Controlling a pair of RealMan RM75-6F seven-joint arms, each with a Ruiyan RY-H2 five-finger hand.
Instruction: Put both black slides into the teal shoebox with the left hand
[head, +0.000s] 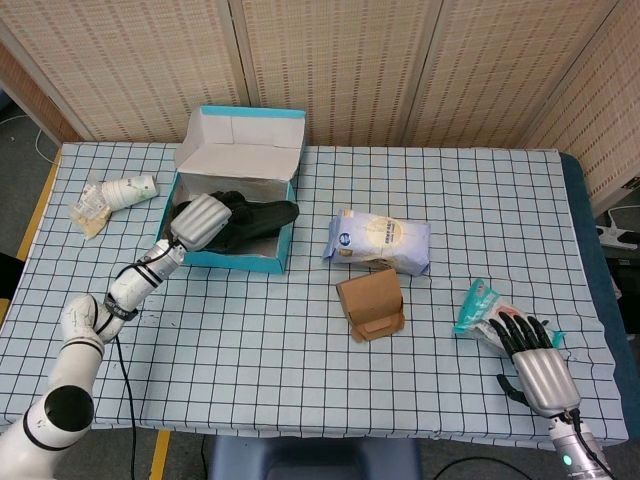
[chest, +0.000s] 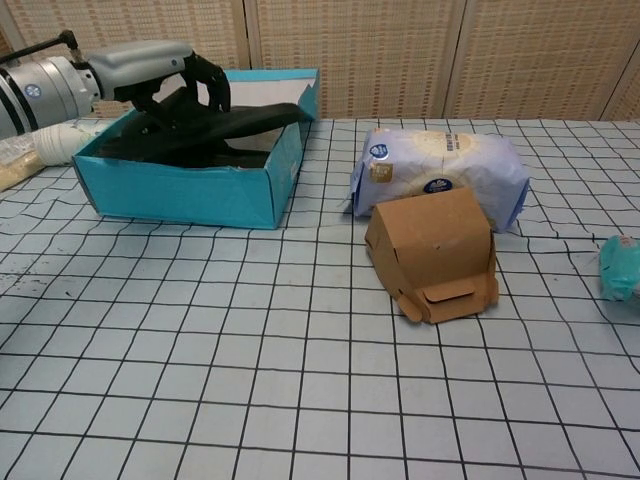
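Observation:
The teal shoebox (head: 268, 262) (chest: 190, 192) stands open at the table's back left, its lid (head: 243, 138) tipped up behind it. My left hand (head: 197, 221) (chest: 158, 66) reaches in from the box's left end and grips a black slide (head: 258, 217) (chest: 245, 122). That slide lies lengthwise over the box, its toe by the right rim. Under it inside the box is more black, the second slide (chest: 170, 152), only partly visible. My right hand (head: 537, 366) rests at the front right with fingers spread and nothing in it.
A white-blue bag (head: 380, 240) (chest: 440, 170) and a brown carton (head: 371, 303) (chest: 432, 252) sit right of the shoebox. A teal packet (head: 478, 305) (chest: 620, 265) lies by my right hand. A cup (head: 130, 189) and wrapper (head: 88, 211) lie left of the box.

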